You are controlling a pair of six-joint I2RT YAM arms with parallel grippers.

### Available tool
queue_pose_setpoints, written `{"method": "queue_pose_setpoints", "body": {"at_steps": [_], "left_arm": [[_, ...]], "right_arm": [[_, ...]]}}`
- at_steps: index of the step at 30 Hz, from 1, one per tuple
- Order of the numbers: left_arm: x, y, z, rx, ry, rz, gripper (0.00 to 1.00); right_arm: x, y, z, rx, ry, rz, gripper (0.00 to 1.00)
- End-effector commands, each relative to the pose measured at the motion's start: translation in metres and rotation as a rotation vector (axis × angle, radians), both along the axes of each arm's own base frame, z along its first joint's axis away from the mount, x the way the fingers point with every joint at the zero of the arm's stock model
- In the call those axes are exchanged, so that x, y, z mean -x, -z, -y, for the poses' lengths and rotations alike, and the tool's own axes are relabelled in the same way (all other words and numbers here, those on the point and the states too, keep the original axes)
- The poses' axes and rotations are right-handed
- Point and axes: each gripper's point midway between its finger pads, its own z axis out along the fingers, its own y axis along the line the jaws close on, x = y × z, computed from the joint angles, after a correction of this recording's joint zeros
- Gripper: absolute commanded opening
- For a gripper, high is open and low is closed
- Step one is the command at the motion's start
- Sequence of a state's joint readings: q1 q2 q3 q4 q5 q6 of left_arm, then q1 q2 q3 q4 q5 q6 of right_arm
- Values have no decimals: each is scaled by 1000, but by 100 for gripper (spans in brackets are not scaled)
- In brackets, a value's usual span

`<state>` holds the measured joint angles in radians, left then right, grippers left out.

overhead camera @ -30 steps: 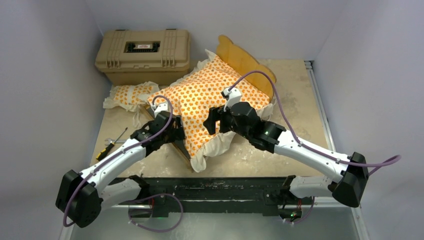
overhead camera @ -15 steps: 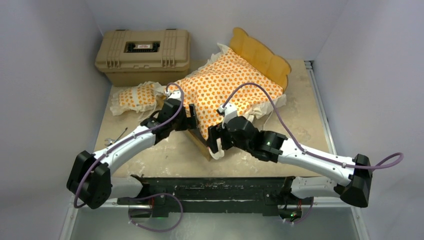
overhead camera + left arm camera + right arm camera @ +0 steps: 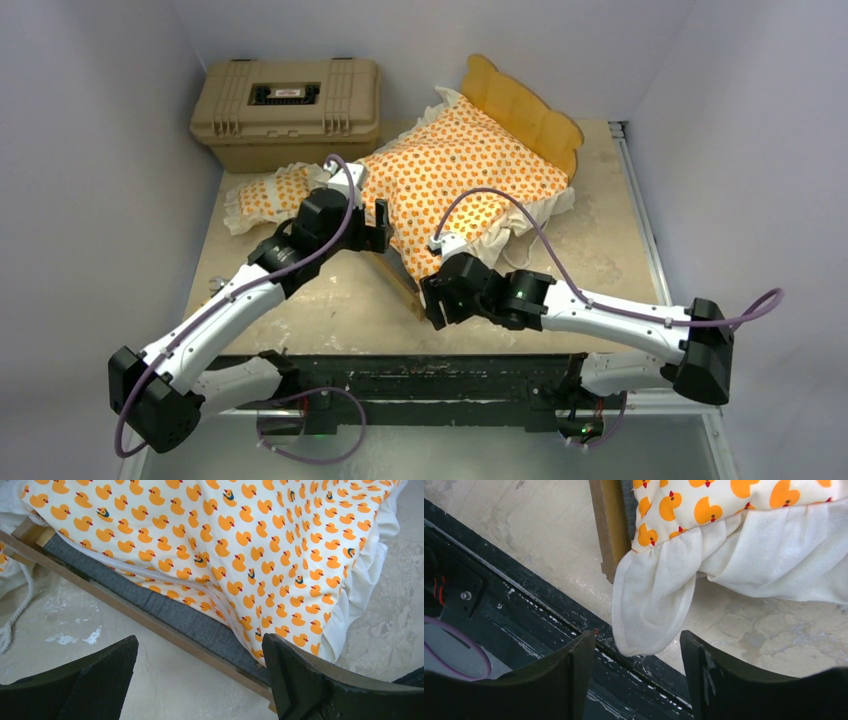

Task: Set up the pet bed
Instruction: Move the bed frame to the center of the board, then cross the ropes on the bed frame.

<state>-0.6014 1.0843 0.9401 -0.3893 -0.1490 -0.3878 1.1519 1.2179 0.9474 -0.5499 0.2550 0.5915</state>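
Observation:
The pet bed's light-wood frame, with its scalloped headboard (image 3: pixel 520 108), stands slantwise at the back of the table. The duck-patterned mattress cushion (image 3: pixel 460 175) lies on it, skewed, and its white ruffle (image 3: pixel 649 610) hangs over the near corner. The small matching pillow (image 3: pixel 265 195) lies on the table left of the bed. My left gripper (image 3: pixel 377 225) is open beside the bed's left rail (image 3: pixel 125 612), where a strip of grey base (image 3: pixel 175 612) shows. My right gripper (image 3: pixel 432 305) is open just short of the ruffle's tip, its fingers (image 3: pixel 569 675) holding nothing.
A tan plastic hard case (image 3: pixel 288 105) stands at the back left, close to the pillow. A black rail (image 3: pixel 499 605) runs along the table's near edge, nearer the front than the right gripper. Walls close in on three sides.
The bed and cushion have slid back and to the right, with the pillow left behind. My right gripper has drawn back toward the near edge and narrowed. The left arm followed the bed back.

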Motion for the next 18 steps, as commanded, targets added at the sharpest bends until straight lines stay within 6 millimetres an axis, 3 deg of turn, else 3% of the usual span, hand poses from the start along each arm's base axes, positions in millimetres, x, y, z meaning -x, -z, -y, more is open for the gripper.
{"method": "queue_pose_setpoints", "body": {"at_steps": [1, 9, 17, 18], "left_arm": [[3, -16, 5, -39, 85, 44, 95], [9, -16, 12, -48, 161, 46, 95], [14, -12, 20, -70, 226, 60, 95], [14, -12, 20, -71, 231, 62, 95]], "right_arm": [[2, 11, -10, -12, -3, -28, 65], [-14, 37, 1, 82, 76, 15, 62], [-19, 24, -2, 77, 89, 33, 62], [-23, 17, -4, 64, 102, 49, 12]]}}
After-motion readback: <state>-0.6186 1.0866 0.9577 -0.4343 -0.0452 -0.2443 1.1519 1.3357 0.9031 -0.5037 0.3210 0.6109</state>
